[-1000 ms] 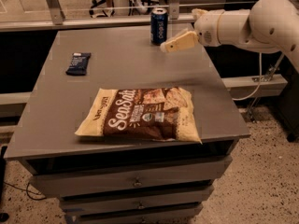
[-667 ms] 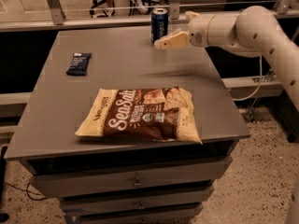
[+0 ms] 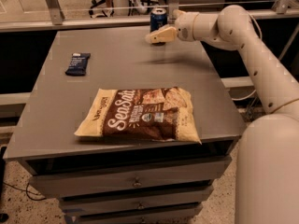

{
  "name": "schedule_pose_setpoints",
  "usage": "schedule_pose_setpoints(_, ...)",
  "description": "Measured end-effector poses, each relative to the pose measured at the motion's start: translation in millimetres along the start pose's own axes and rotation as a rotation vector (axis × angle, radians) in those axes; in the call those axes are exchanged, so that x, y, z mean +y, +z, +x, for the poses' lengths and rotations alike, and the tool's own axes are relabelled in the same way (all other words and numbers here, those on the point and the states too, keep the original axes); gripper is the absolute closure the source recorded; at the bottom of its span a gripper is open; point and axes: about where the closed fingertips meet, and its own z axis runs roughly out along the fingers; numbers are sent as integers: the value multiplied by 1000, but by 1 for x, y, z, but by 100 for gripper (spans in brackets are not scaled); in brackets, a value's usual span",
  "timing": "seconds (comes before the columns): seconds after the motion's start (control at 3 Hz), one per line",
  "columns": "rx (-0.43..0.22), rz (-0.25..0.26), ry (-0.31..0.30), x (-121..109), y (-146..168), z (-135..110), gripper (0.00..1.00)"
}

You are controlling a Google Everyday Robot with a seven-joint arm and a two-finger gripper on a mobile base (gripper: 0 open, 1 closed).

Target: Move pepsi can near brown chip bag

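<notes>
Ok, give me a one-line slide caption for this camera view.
Robot hand close to the pepsi can at the far edge of the table; the brown chip bag lies near the front.

Claw (image 3: 156, 35) at pepsi can (image 3: 159, 17) — open tabletop (image 3: 140, 64) stretches to brown chip bag (image 3: 140, 113).

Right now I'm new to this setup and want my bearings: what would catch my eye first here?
The big brown chip bag lies flat at the front of the grey table. At the far edge, the robot's cream hand is right by the blue soda can. A small dark snack bar lies on the left.
</notes>
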Motion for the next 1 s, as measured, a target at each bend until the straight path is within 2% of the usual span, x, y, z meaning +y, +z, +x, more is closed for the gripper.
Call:
schedule_pose_setpoints(0.33, 23, -14, 7, -9, 21, 9, 0)
schedule_pose_setpoints(0.67, 32, -18, 10, -15, 36, 16, 15)
schedule_pose_setpoints(1.0, 36, -15, 3, -19, 44, 18, 38)
